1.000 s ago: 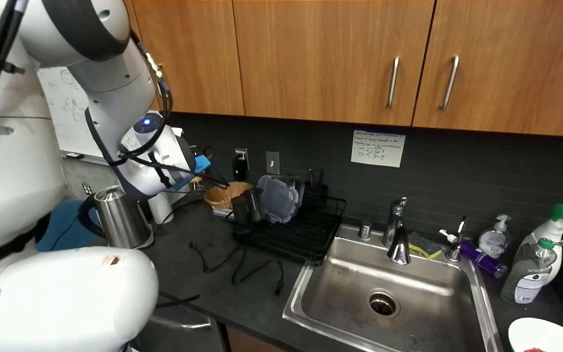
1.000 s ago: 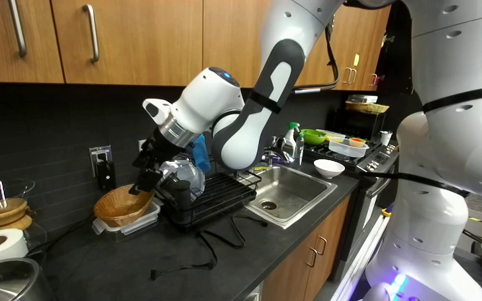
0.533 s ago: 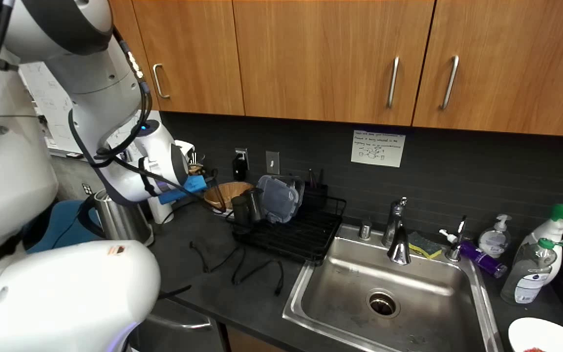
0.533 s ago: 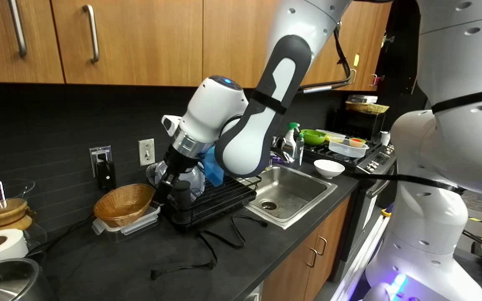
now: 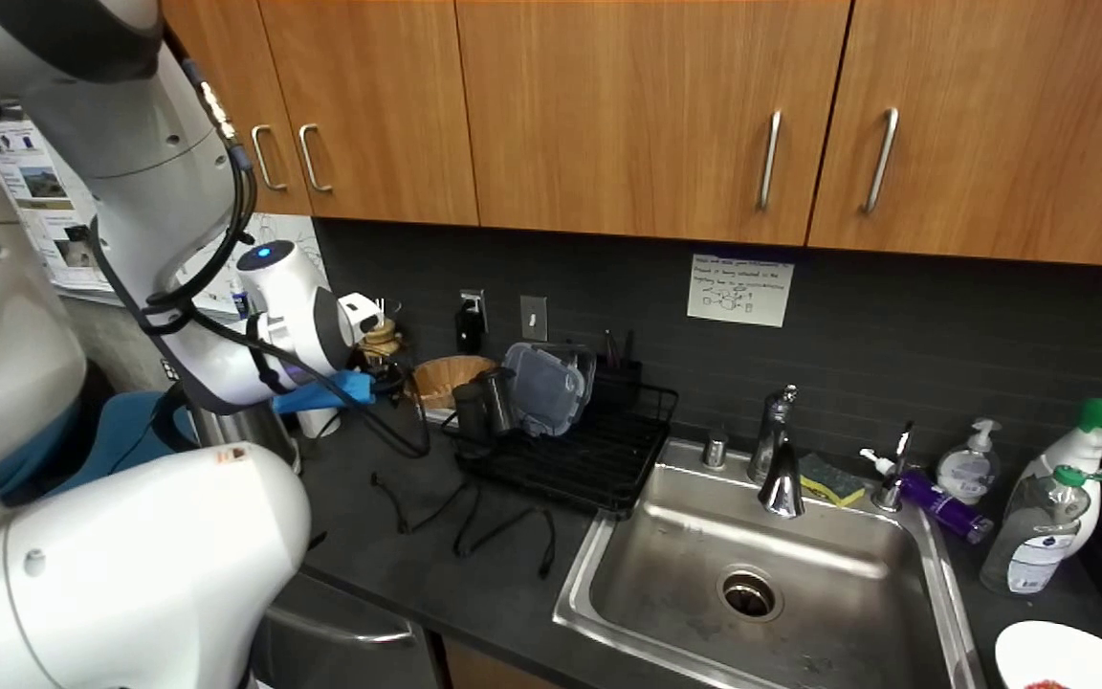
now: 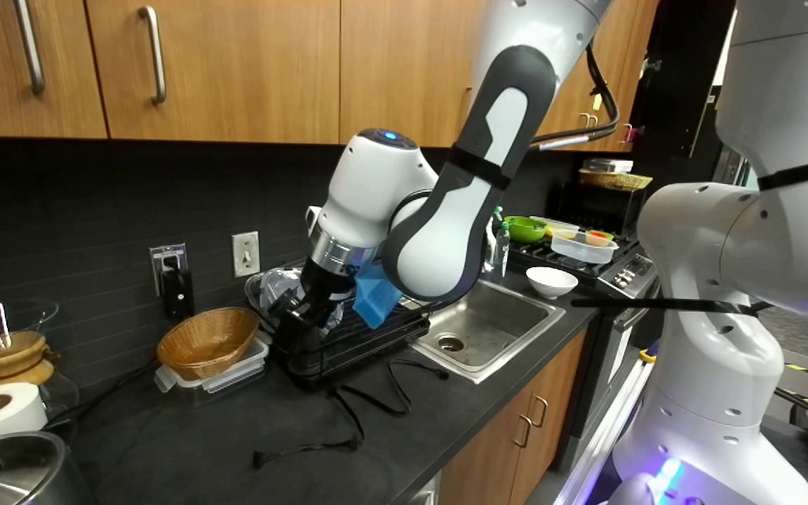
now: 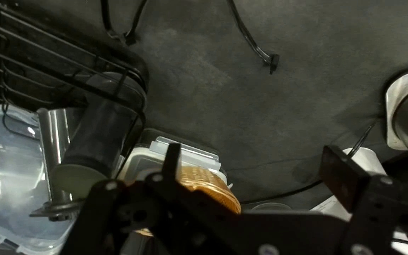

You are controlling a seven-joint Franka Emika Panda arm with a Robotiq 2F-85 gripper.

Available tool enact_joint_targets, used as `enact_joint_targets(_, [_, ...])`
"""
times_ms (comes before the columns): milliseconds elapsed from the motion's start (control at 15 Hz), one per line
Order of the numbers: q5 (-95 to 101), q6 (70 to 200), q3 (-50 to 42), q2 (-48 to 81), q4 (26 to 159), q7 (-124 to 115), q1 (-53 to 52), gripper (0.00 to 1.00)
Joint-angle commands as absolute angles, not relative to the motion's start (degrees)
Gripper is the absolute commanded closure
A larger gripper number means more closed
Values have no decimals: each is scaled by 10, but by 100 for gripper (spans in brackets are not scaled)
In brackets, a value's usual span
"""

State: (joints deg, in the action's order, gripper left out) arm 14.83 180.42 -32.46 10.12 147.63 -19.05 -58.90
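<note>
My end effector (image 7: 255,166) is spread wide, fingers (image 7: 342,177) well apart, with the desk (image 7: 278,113) showing through the gap in the wrist view. Nearest stuff looks to be the wicker basket (image 7: 209,186), bottom middle of that view and partly blocked by my own hardware. It's sitting tilted on a clear clip-lid container (image 7: 190,156); in an exterior view it's left of centre. Can't tell if I'm touching anything, since I'm black on black over the dish rack (image 6: 376,340) there. In the wrist view the rack fills the upper left, with a dark cup (image 7: 96,131) in its corner, a shiny metal cup (image 7: 56,127) beside that, and a clear tub (image 7: 9,170) lower left. A black cable (image 6: 376,404) snakes across the lower middle of an exterior view, near the sink (image 6: 516,312).
</note>
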Motion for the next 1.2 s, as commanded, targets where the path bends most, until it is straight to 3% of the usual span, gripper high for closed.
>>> enact_joint_targets(0, [125, 1798, -327, 65, 1511, -245, -607, 0])
enact_joint_targets(333, [42, 1803, -259, 8, 1569, -261, -553, 0])
enact_joint_targets(600, [-32, 1716, -241, -52, 1594, -233, -546, 0])
enact_joint_targets(667, [-56, 1692, -144, -61, 1595, -219, -449, 0])
enact_joint_targets(1133, [-203, 1565, -15, -101, 1592, -114, -270, 0])
